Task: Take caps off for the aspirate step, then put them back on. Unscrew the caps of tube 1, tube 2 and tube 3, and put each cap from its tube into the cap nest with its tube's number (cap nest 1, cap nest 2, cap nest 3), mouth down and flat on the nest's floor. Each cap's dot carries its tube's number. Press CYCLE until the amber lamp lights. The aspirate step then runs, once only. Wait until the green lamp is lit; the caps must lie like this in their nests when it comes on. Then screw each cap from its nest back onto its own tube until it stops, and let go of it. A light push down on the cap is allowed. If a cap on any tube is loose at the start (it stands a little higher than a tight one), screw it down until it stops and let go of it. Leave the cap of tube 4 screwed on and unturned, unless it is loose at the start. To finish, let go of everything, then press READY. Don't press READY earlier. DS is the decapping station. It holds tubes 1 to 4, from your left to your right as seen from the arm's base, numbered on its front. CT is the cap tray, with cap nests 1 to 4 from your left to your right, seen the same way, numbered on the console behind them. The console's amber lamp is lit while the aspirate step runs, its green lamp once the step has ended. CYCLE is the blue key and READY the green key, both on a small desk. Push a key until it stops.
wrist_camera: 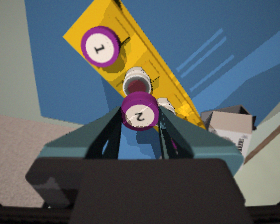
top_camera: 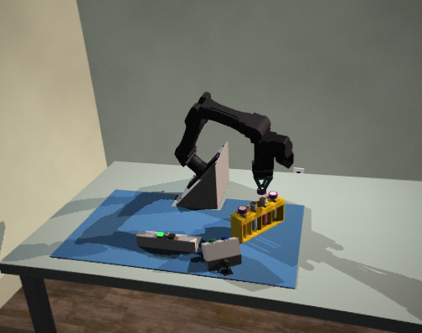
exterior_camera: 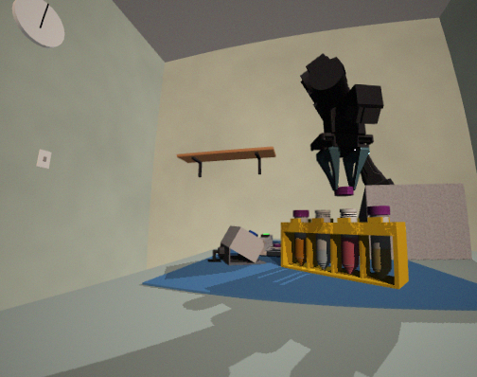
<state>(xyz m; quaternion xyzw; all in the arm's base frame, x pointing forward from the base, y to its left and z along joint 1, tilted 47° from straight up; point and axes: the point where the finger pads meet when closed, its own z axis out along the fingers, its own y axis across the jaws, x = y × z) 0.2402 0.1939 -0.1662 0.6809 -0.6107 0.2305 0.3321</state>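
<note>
My gripper [top_camera: 261,189] [exterior_camera: 344,188] [wrist_camera: 139,112] is shut on a purple cap marked 2 [top_camera: 261,192] [exterior_camera: 344,191] [wrist_camera: 139,113]. It holds the cap a short way above the yellow decapping station [top_camera: 240,227] [exterior_camera: 343,229] [wrist_camera: 91,25], over the open tube 2 [top_camera: 262,201] [exterior_camera: 348,213] [wrist_camera: 137,82] with red liquid. Tube 1 [top_camera: 273,194] [exterior_camera: 379,209] [wrist_camera: 99,47] beside it wears its purple cap marked 1. Tube 3 [top_camera: 253,205] [exterior_camera: 323,214] stands open. Tube 4 [top_camera: 242,209] [exterior_camera: 300,214] is capped.
The grey console with cap tray [top_camera: 169,243] lies at the front of the blue mat [top_camera: 115,234], with a green light [top_camera: 160,235] and a small dark thing [top_camera: 171,236] on it. The key desk [top_camera: 221,253] [exterior_camera: 240,243] stands beside it. A grey wedge [top_camera: 207,184] carries the arm's base.
</note>
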